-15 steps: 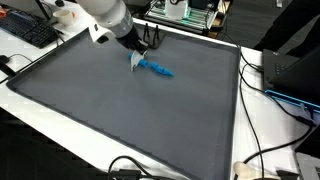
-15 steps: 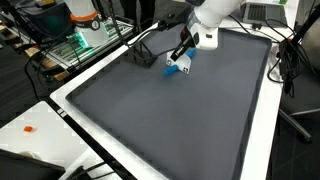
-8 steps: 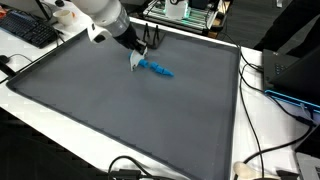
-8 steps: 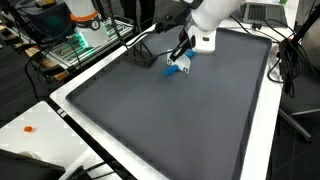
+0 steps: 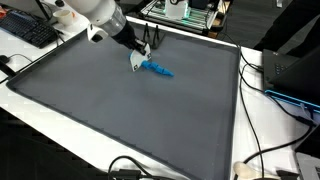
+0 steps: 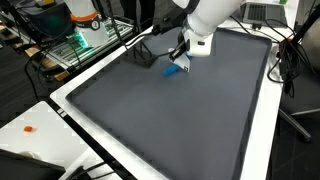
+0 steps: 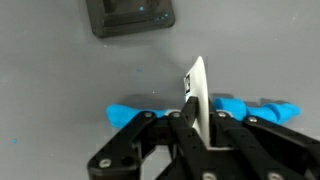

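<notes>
My gripper (image 7: 197, 118) is shut on a thin white card (image 7: 197, 92) that stands upright between the fingers. Just behind it a blue, lumpy elongated object (image 7: 258, 107) lies flat on the grey mat. In both exterior views the gripper (image 5: 137, 58) (image 6: 183, 58) hangs low over one end of the blue object (image 5: 158, 69) (image 6: 176, 71), near the mat's far edge. The white card shows at the fingertips (image 5: 135, 63). I cannot tell whether the card touches the blue object.
A black box (image 7: 130, 16) sits on the mat beyond the blue object, also in an exterior view (image 6: 143, 52). The grey mat (image 5: 120, 120) has a raised dark grey border. A keyboard (image 5: 25, 30), cables and equipment stand around it.
The arm has shifted slightly, with the gripper tilting in place over the blue object. The blue object has not moved and the card stays in the grip.
</notes>
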You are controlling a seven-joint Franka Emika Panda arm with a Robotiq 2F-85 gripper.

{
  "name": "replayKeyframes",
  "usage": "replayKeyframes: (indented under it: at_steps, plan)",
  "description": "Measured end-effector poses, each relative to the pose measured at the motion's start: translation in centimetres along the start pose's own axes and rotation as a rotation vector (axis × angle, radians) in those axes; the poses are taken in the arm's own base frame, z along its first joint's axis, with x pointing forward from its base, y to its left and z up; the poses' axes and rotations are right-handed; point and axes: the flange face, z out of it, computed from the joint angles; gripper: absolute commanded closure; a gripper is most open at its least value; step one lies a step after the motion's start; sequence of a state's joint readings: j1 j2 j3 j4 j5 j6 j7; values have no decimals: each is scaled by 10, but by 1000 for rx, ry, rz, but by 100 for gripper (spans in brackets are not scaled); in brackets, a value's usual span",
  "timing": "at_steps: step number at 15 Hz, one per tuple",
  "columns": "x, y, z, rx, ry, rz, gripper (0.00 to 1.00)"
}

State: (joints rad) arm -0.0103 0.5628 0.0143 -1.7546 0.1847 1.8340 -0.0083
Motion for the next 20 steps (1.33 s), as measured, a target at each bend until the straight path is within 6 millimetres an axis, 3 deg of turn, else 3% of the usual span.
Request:
replayKeyframes:
  at_steps: [4,9,15,20]
  plan:
    - [-3,-3,-5,2,7,-2,98]
    - [-20,-5,-28,5,42,16,98]
    - [-58,3,-54,76,75,185,98]
    - [-104,17,-58,203,99,396,98]
